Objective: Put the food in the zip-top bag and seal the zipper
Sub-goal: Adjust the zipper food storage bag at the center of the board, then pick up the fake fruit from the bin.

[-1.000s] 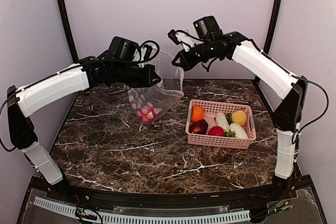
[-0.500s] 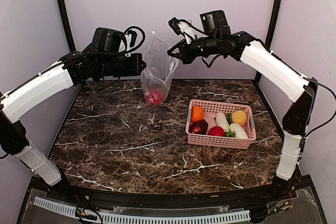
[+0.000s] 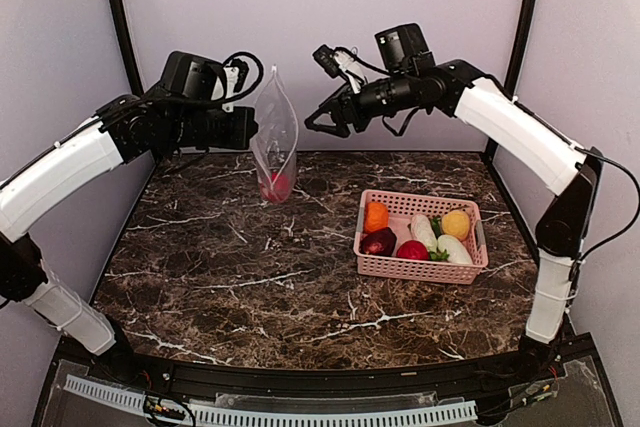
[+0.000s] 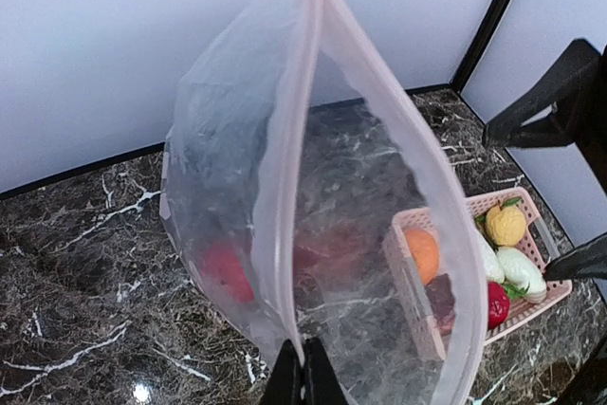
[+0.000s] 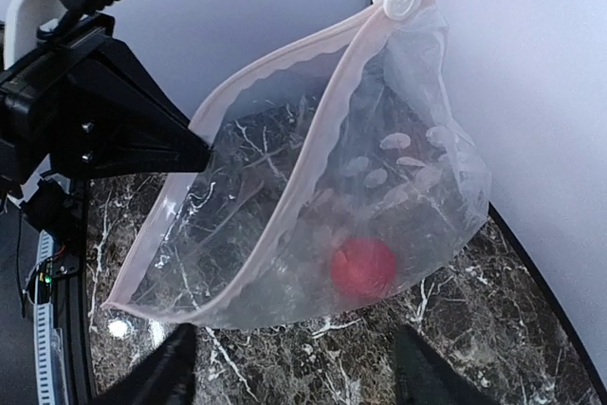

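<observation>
The left end effector (image 3: 250,128) is clamped on the zip-top bag (image 3: 275,137), which hangs over the far surface (image 3: 250,277) holding one red food piece (image 3: 276,185), while the right end effector (image 3: 318,123) stands spread apart just right of it, clear of the bag.

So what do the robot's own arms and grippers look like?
Both arms match: the left arm and right arm have smooth white shells on the long links, with black joints and wrists. Loose black cables loop at each wrist. The left gripper and right gripper are black with slim tapered fingers. I see no markings.
</observation>
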You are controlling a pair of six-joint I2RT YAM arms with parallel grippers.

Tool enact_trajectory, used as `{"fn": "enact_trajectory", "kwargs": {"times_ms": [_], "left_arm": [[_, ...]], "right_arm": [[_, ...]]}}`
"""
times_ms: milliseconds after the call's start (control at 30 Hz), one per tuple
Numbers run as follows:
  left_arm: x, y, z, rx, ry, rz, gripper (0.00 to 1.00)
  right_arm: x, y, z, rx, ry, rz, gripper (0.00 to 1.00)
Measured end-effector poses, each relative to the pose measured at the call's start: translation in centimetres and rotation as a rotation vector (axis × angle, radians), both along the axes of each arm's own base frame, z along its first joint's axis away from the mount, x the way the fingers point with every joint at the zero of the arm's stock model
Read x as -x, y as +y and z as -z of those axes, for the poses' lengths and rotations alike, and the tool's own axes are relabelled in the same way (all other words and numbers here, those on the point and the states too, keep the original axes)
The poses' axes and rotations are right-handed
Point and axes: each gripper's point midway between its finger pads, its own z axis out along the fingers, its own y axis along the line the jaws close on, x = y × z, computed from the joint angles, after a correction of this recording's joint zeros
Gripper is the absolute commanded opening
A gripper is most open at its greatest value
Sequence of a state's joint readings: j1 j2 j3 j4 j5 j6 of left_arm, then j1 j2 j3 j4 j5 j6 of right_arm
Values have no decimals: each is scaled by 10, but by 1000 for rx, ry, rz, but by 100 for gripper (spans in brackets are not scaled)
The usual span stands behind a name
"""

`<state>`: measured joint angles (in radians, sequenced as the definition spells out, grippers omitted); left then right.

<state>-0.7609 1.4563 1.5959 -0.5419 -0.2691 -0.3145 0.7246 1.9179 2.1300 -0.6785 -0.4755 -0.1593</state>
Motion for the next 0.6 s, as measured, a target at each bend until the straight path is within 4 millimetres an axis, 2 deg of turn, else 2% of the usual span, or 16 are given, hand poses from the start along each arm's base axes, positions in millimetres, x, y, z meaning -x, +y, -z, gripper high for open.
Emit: {"fn": "enact_trajectory", "kwargs": {"times_ms": [100, 233, 300, 367, 400, 467, 533, 600], "left_arm": [[6, -1, 9, -39, 30, 38, 1], [12, -2, 18, -77, 57, 81, 1], [15, 0, 21, -103, 69, 93, 1], [16, 1, 22, -131, 76, 104, 1], [16, 1, 20, -140, 76, 107, 1], [15, 2, 15, -168, 70, 113, 1], [13, 4, 9, -202, 61, 115, 1], [13, 7, 5, -237, 57, 118, 1]], "right_arm": [[6, -11, -13, 1, -43, -8, 86], [24, -42, -45, -16, -132, -5, 84], [32, -68, -56, -22, -166, 13, 82], [32, -95, -55, -13, -173, 45, 78], [29, -105, -52, -4, -172, 61, 75], [16, -128, -30, 40, -138, 108, 72], [1, -147, 2, 97, -79, 149, 70], [-10, -169, 45, 175, 14, 194, 68]]}}
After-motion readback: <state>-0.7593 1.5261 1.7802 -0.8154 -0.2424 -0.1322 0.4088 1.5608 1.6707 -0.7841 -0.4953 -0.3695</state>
